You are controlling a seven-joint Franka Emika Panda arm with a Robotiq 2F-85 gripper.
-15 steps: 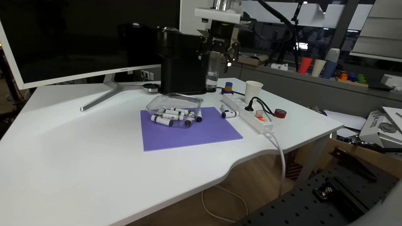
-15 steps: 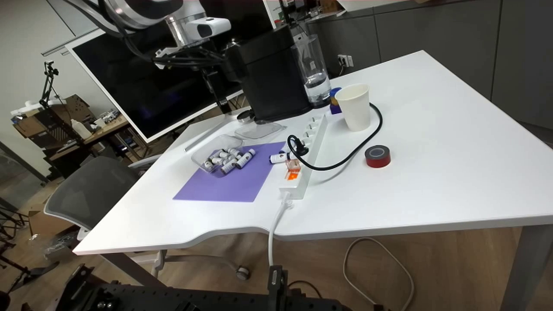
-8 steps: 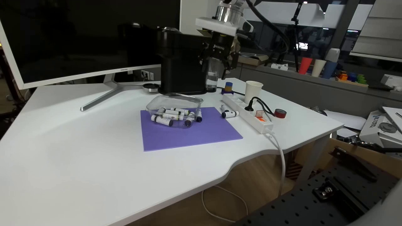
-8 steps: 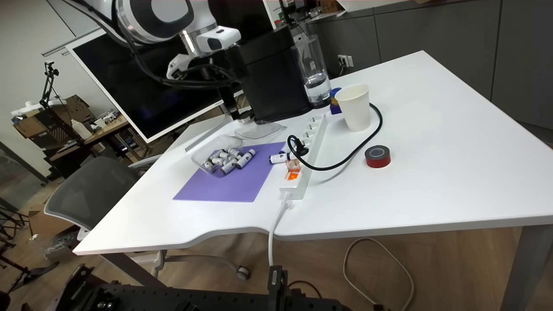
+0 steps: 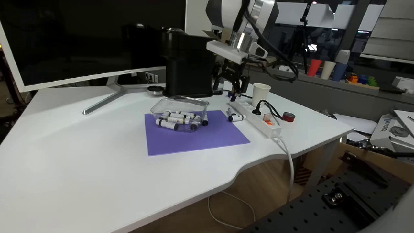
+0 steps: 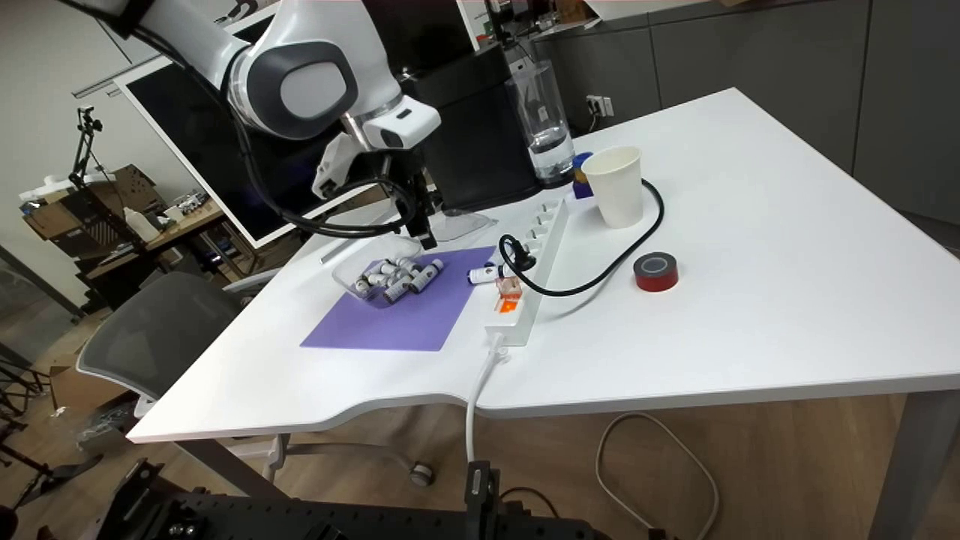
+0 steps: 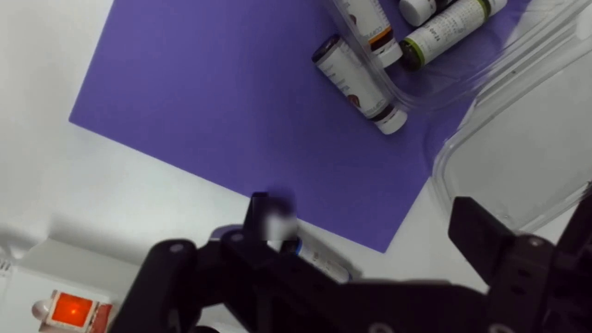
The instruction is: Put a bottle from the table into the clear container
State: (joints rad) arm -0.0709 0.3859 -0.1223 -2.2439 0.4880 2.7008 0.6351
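The clear container (image 5: 181, 103) stands on a purple sheet with several small white-labelled bottles in it. It also shows in an exterior view (image 6: 375, 251) and in the wrist view (image 7: 416, 102). One bottle (image 7: 358, 88) lies on the sheet against its outer wall. Two loose bottles, one in front (image 5: 237, 118) and one behind (image 5: 231, 111), lie on the table beside the power strip. In the wrist view a blue-ringed bottle (image 7: 323, 259) is partly hidden by my gripper. My gripper (image 5: 224, 93) is open and empty above the table, beyond the loose bottles; its fingers are wide apart in the wrist view (image 7: 365, 208).
The white power strip (image 5: 250, 115) with a black plug and cable lies right of the loose bottles. A white paper cup (image 5: 260, 93) stands behind it. A black machine (image 5: 189, 64) stands at the back. A clear lid (image 7: 522, 143) lies beside the container. A tape roll (image 6: 655, 271) lies farther off.
My gripper has come down towards the table and tilted, staying open. In an exterior view it has also shifted to the right. The bottles and the container have not moved.
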